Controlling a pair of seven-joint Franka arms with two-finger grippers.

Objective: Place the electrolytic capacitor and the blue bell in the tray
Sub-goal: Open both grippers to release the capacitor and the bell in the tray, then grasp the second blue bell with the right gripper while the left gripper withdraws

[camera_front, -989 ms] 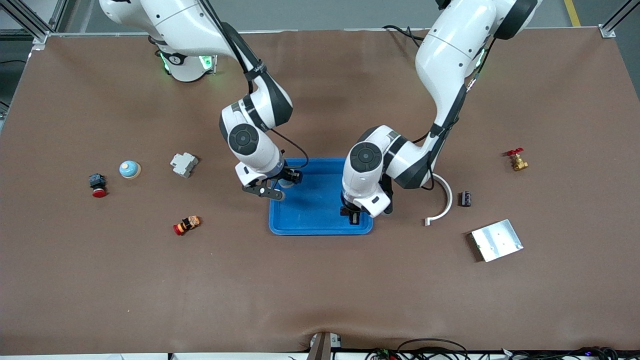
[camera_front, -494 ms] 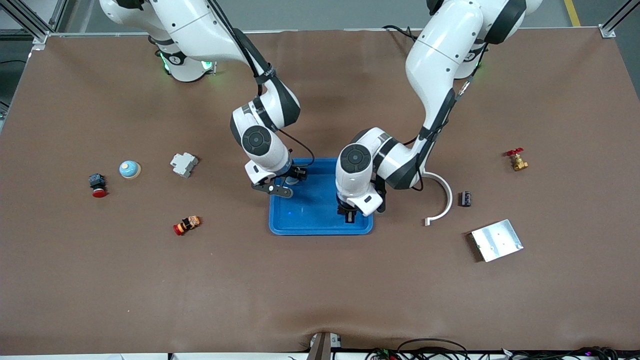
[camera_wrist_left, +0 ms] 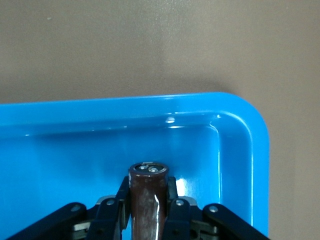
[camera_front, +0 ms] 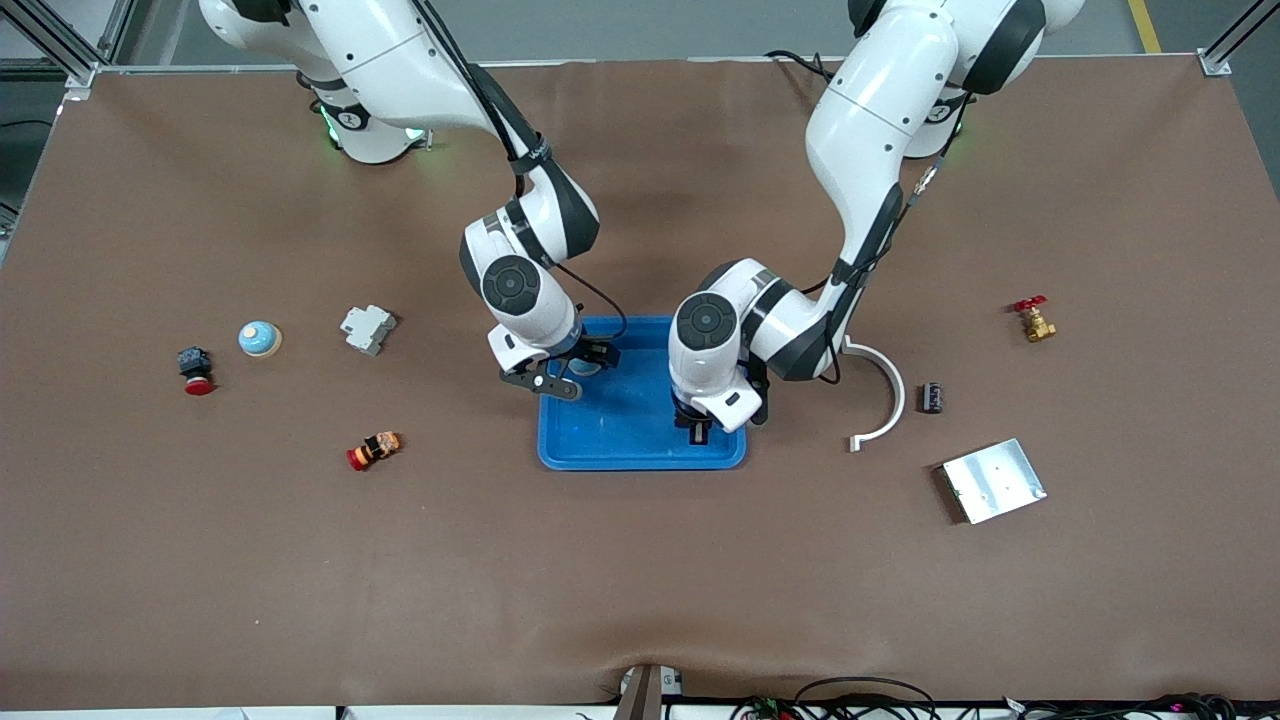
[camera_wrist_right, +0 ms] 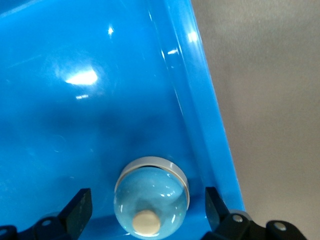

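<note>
The bright-blue tray [camera_front: 630, 440] lies mid-table. My right gripper [camera_front: 570, 372] hangs low over the tray corner toward the right arm's end. In the right wrist view it [camera_wrist_right: 147, 202] is open, and the pale-blue bell [camera_wrist_right: 151, 202] with a cream button rests on the tray floor between the fingers, clear of both, close to the tray wall [camera_wrist_right: 200, 100]. My left gripper [camera_front: 698, 432] is over the tray's end toward the left arm. It [camera_wrist_left: 148, 195] is shut on a brown electrolytic capacitor [camera_wrist_left: 147, 200], held above the tray floor near a rounded corner [camera_wrist_left: 240, 115].
On the table toward the right arm's end: a second pale-blue bell [camera_front: 259, 339], a red push button [camera_front: 195, 372], a grey breaker [camera_front: 367, 328], an orange-red part [camera_front: 373, 450]. Toward the left arm's end: a white curved piece [camera_front: 885, 400], a dark capacitor [camera_front: 932, 397], a brass valve [camera_front: 1034, 322], a silver plate [camera_front: 993, 480].
My right gripper came down a little over the tray and opened, leaving the bell on the tray floor. My left gripper, still holding the capacitor, shifted slightly toward the tray's middle.
</note>
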